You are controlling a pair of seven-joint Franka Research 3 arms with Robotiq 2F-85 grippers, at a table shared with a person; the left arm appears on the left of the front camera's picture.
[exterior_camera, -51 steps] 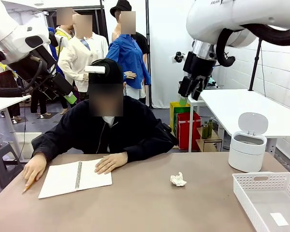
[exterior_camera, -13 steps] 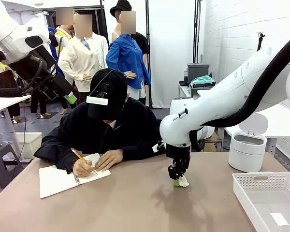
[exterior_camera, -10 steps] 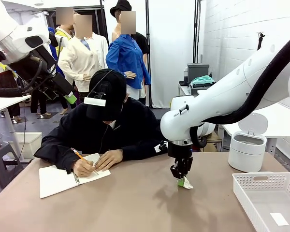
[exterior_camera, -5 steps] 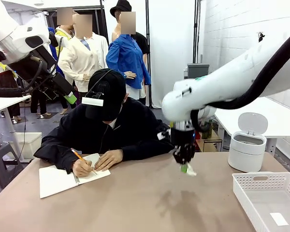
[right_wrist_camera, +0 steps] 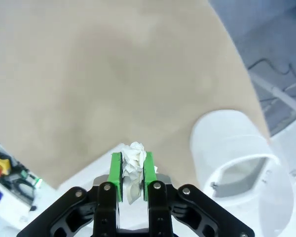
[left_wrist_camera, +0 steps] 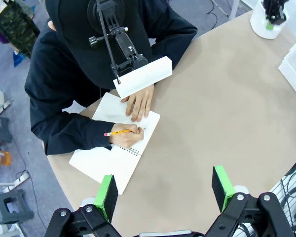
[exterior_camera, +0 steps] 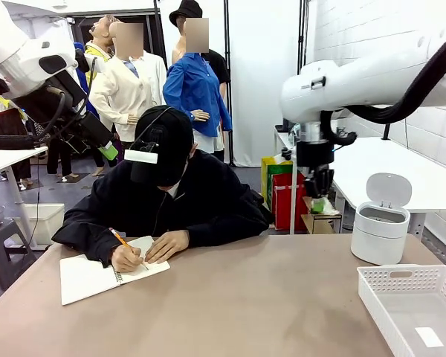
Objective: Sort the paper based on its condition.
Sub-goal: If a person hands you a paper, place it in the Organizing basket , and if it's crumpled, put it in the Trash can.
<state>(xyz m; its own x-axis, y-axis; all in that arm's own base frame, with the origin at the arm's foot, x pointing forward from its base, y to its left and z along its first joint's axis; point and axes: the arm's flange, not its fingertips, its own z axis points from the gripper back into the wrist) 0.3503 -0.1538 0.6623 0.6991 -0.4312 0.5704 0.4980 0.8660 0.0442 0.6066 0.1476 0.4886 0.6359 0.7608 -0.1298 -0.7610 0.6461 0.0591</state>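
A crumpled white paper wad (right_wrist_camera: 133, 152) is pinched between the green pads of my right gripper (right_wrist_camera: 132, 165), which is shut on it. In the front view the right gripper (exterior_camera: 317, 195) hangs high above the table's far right, just left of the white bin (exterior_camera: 381, 223). The wrist view shows the bin (right_wrist_camera: 232, 148) with its lid raised, below and to the right of the wad. My left gripper (left_wrist_camera: 164, 187) is open and holds nothing, high at the upper left (exterior_camera: 104, 145). Flat loose sheets are out of view.
A person at the far side writes with a pencil (exterior_camera: 123, 242) in a spiral notebook (exterior_camera: 97, 277). A white slotted basket (exterior_camera: 401, 282) with a small label inside stands at the front right. The brown table (exterior_camera: 238, 305) is bare in the middle.
My right gripper has lifted the wad off the table and carried it up and to the right, close to the bin. The left arm has not moved.
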